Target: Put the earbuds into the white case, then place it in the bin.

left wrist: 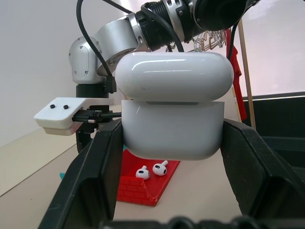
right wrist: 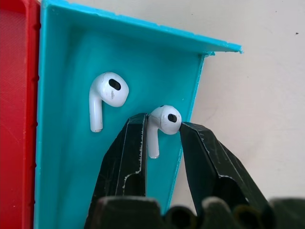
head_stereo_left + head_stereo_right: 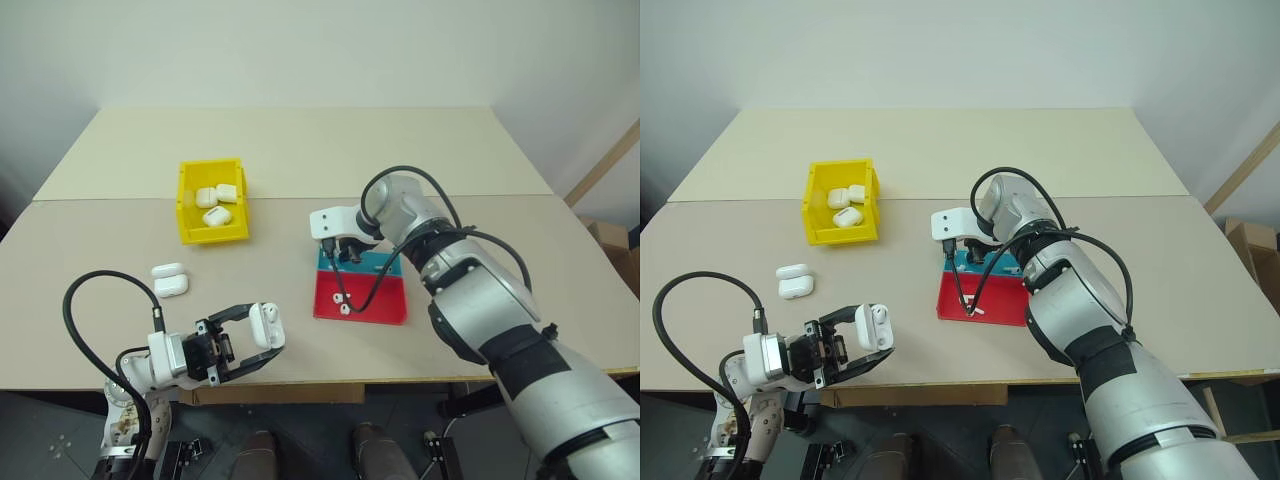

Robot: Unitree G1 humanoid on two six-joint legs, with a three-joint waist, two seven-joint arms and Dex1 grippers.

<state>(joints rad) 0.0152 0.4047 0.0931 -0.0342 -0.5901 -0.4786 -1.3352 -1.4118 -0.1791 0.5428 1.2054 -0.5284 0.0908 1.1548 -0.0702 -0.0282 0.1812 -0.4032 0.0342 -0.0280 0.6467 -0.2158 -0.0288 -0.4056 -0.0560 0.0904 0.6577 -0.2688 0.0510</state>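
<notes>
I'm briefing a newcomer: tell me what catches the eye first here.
The right end effector reaches down into the blue tray, its fingers closing around one earbud beside a second earbud. Near the table's front edge, the left end effector grips a white case. Farther back, the yellow bin holds more cases.

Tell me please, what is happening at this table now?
The left end effector holds a white case with its lid open. The right end effector is closing on one earbud in the blue tray; another earbud lies beside it. The yellow bin already contains three cases.
</notes>
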